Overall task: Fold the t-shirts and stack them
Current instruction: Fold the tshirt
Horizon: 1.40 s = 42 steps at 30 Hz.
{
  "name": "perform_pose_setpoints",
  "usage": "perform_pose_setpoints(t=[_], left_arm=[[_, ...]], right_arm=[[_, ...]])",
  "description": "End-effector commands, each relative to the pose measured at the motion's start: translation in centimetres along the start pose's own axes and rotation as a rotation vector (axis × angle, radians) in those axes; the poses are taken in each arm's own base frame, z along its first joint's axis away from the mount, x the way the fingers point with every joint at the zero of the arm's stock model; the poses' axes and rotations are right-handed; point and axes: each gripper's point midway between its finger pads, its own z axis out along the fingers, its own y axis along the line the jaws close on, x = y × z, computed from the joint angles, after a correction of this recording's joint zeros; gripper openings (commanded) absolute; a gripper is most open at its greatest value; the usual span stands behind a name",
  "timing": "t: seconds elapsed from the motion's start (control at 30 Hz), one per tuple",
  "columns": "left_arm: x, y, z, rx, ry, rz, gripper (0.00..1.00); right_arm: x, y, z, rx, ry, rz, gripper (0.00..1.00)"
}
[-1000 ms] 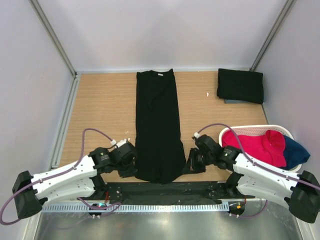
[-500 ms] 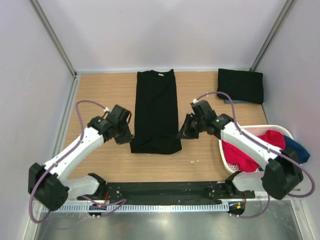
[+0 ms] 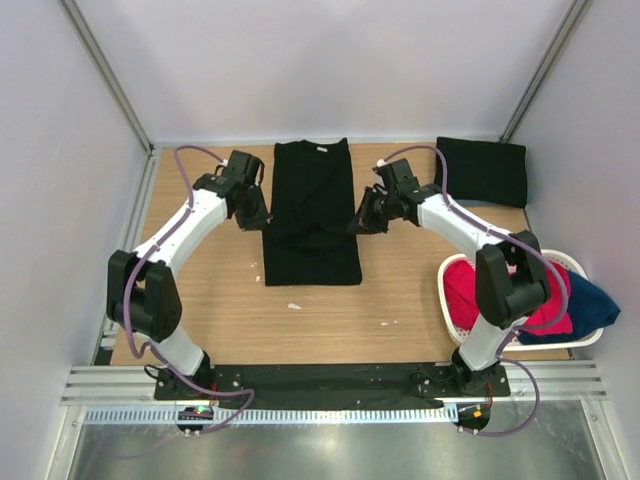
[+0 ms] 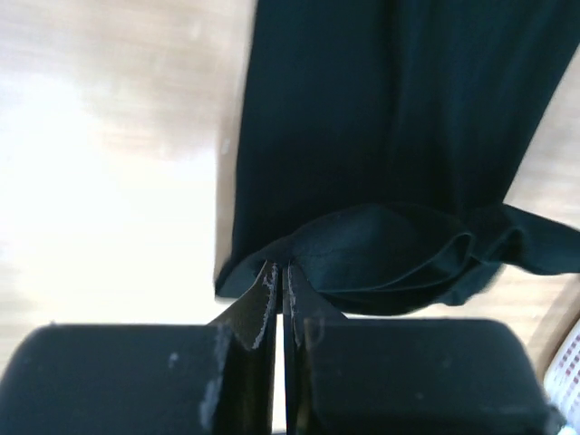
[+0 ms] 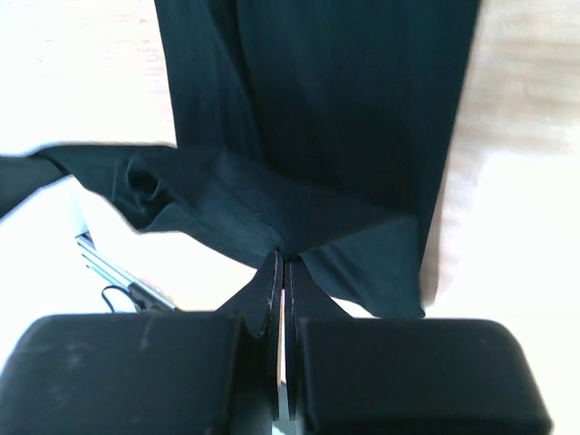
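A black t-shirt point(image 3: 312, 215) lies lengthwise in the middle of the wooden table, its near part doubled back over itself. My left gripper point(image 3: 258, 220) is shut on the shirt's bottom hem at the left edge; the hem point(image 4: 362, 249) hangs pinched in the left wrist view. My right gripper point(image 3: 362, 222) is shut on the hem at the right edge, and the right wrist view shows the cloth point(image 5: 272, 222) pinched at the fingertips. A second black t-shirt point(image 3: 481, 171) lies folded at the back right.
A white oval basket point(image 3: 450, 300) with red and blue cloth stands at the right, near the right arm. Grey walls close in the table on three sides. A small white scrap point(image 3: 294, 306) lies on the wood in front of the shirt.
Both grippers have carried the shirt's bottom hem from the near edge toward the back, folding the shirt over itself. Both arms now reach far out over the table.
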Motion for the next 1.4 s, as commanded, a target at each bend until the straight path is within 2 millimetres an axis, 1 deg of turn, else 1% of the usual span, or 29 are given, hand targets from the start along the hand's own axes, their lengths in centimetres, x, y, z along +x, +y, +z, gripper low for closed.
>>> perform_pose_setpoints(t=[0.0,0.03,0.1,0.13,0.2,0.23,0.27,0.33,0.43,0.47,0.5,0.57,0.6,0.67,0.77,0.93,1.0,1.03,1.1,1.13,1.17,1.23,1.27,1.33,1.37], left_arm=[[-3.1,-1.5,0.6,0.061,-0.038,0.031,0.00],[-3.2,-1.3,1.5,0.060,-0.017,0.016,0.00],[-3.9,-1.3,2.3,0.061,-0.024,0.005,0.00],[-4.2,-1.1,3.0,0.050,-0.019,0.004,0.00],[-4.8,-1.0,3.5,0.045,-0.020,0.011,0.00],[-5.3,-1.1,3.7,0.046,-0.023,0.015,0.00],[-5.3,-0.8,4.3,0.041,-0.012,0.012,0.00],[-5.6,-0.9,4.8,0.051,-0.001,0.019,0.00],[-5.7,-1.3,5.5,0.080,0.017,0.048,0.00],[-6.3,-1.6,5.5,0.088,0.011,0.052,0.00],[-6.2,-1.5,6.0,0.083,0.024,0.053,0.00],[-6.6,-1.8,6.1,0.091,0.019,0.055,0.00],[-6.5,-1.9,6.6,0.090,0.029,0.054,0.00],[-6.8,-2.0,7.0,0.095,0.030,0.058,0.00],[-6.5,-1.8,8.0,0.082,0.051,0.066,0.00],[-6.9,-1.0,9.3,0.047,0.061,0.084,0.00],[-7.3,-1.1,9.3,0.059,0.060,0.081,0.00],[-7.5,-1.1,9.4,0.063,0.058,0.078,0.02],[-8.0,-1.3,9.1,0.088,0.058,0.072,0.25],[-8.7,-1.5,8.7,0.095,0.039,0.070,0.42],[-9.6,-1.6,8.0,0.103,0.012,0.069,0.64],[-10.8,-1.7,7.0,0.105,-0.029,0.056,0.79],[-12.0,-1.8,5.7,0.112,-0.067,0.052,0.94],[-12.7,-1.8,4.3,0.115,-0.100,0.029,0.98],[-12.6,-1.7,3.9,0.118,-0.103,0.024,1.00]], right_arm=[[-2.9,2.5,0.3,-0.091,-0.057,-0.099,0.01],[-3.3,2.1,1.3,-0.079,-0.048,-0.100,0.01],[-4.0,1.6,2.0,-0.069,-0.041,-0.094,0.01],[-4.8,1.1,2.6,-0.059,-0.043,-0.085,0.01],[-5.6,0.5,3.1,-0.051,-0.047,-0.073,0.01],[-6.4,0.4,3.1,-0.052,-0.059,-0.066,0.01],[-6.6,0.0,3.4,-0.051,-0.056,-0.056,0.01],[-7.3,-0.2,3.7,-0.051,-0.063,-0.050,0.01],[-7.9,-0.2,4.0,-0.053,-0.067,-0.055,0.01],[-7.9,-0.2,4.2,-0.054,-0.064,-0.059,0.01],[-7.9,-0.5,4.5,-0.052,-0.059,-0.057,0.01],[-7.9,-0.6,4.8,-0.051,-0.058,-0.058,0.01],[-7.9,-0.9,5.2,-0.046,-0.054,-0.056,0.01],[-8.1,-1.2,5.5,-0.040,-0.055,-0.056,0.01],[-8.5,-1.4,6.0,-0.030,-0.057,-0.063,0.01],[-9.5,-2.4,6.7,0.002,-0.072,-0.077,0.01],[-10.3,-2.5,6.6,0.001,-0.086,-0.078,0.01],[-10.5,-2.7,6.9,0.006,-0.089,-0.077,0.01],[-11.2,-2.7,6.8,-0.006,-0.110,-0.080,0.01],[-11.4,-2.7,6.9,-0.012,-0.113,-0.075,0.01],[-11.7,-2.7,6.9,-0.014,-0.120,-0.072,0.01],[-12.0,-2.6,6.9,-0.016,-0.126,-0.070,0.01],[-11.9,-3.0,7.2,-0.007,-0.121,-0.066,0.01],[-11.8,-3.3,7.3,0.003,-0.118,-0.057,0.01],[-11.6,-3.3,7.4,-0.002,-0.113,-0.054,0.01]])
